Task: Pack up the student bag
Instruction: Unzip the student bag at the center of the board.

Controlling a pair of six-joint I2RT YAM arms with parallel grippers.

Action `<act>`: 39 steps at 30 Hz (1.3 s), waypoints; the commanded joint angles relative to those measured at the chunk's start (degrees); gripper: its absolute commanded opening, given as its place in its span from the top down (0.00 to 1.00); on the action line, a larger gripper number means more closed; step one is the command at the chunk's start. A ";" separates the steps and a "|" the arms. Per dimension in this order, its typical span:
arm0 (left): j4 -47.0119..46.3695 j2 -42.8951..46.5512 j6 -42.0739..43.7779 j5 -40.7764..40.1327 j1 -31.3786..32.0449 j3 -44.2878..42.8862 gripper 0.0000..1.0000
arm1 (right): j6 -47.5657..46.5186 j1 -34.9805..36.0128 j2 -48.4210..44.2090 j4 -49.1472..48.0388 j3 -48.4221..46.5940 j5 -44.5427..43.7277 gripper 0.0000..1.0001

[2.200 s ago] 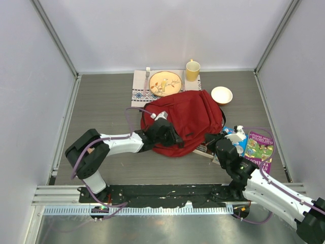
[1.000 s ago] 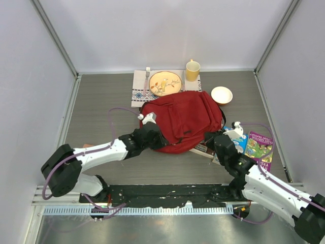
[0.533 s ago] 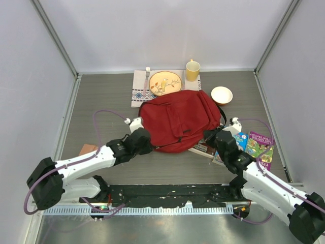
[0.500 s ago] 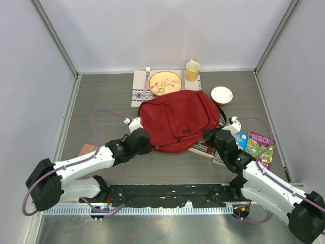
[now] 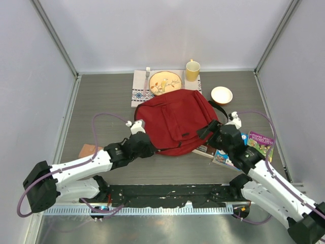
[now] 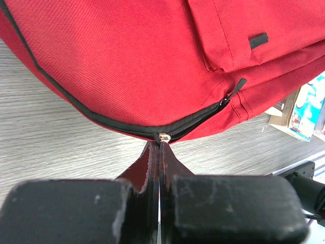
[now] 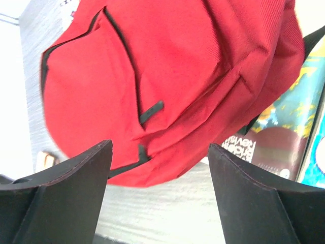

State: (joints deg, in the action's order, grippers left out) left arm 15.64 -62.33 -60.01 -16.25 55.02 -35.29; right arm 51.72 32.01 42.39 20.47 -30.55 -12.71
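Observation:
The student bag point(image 5: 177, 119) is a large red backpack lying flat mid-table, front pocket up. My left gripper point(image 5: 151, 148) sits at its near-left edge, shut on the metal zipper pull point(image 6: 163, 138) of the black main zipper point(image 6: 101, 121). My right gripper point(image 5: 208, 131) hovers at the bag's near-right corner. In the right wrist view its jaws stand wide apart point(image 7: 160, 145) with nothing between them, the red bag point(image 7: 152, 76) just beyond. Part of the bag lies over the books.
Colourful books point(image 5: 260, 145) lie right of the bag, one partly under it point(image 5: 205, 149). Behind the bag are a placemat point(image 5: 139, 91) with a plate point(image 5: 165, 83) and fork point(image 5: 148, 75), a yellow mug point(image 5: 192, 70) and a white bowl point(image 5: 221, 94). A small brown object point(image 5: 87, 150) lies near left.
My left gripper has drawn back toward the near left along the bag's edge, and has shut. My right gripper has opened wide and stayed by the bag's right side.

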 commanded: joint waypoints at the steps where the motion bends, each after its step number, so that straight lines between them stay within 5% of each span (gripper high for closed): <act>1: -4.30 -1.48 -1.60 0.34 1.14 -0.92 1.00 | 5.13 -0.28 -4.94 6.50 -1.98 8.90 0.19; 8: -5.27 -2.45 -0.02 1.22 1.31 -3.03 1.00 | 16.29 1.12 -2.51 -9.02 5.40 22.46 0.24; 13: -6.40 -2.89 0.68 1.66 2.28 -4.53 1.00 | 24.73 10.60 9.72 -19.38 5.84 16.93 0.24; 23: -6.50 -1.84 1.21 1.66 2.98 -4.44 1.00 | 42.30 14.66 19.13 -30.31 9.10 9.29 0.26; 39: -3.86 -0.25 2.70 -0.89 2.98 -5.14 1.00 | 52.69 18.09 15.00 -13.09 4.09 7.44 0.28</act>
State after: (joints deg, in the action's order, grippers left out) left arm 12.62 -64.64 -58.08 -15.51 57.65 -37.82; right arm 100.60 49.47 59.77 2.76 -23.40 -2.79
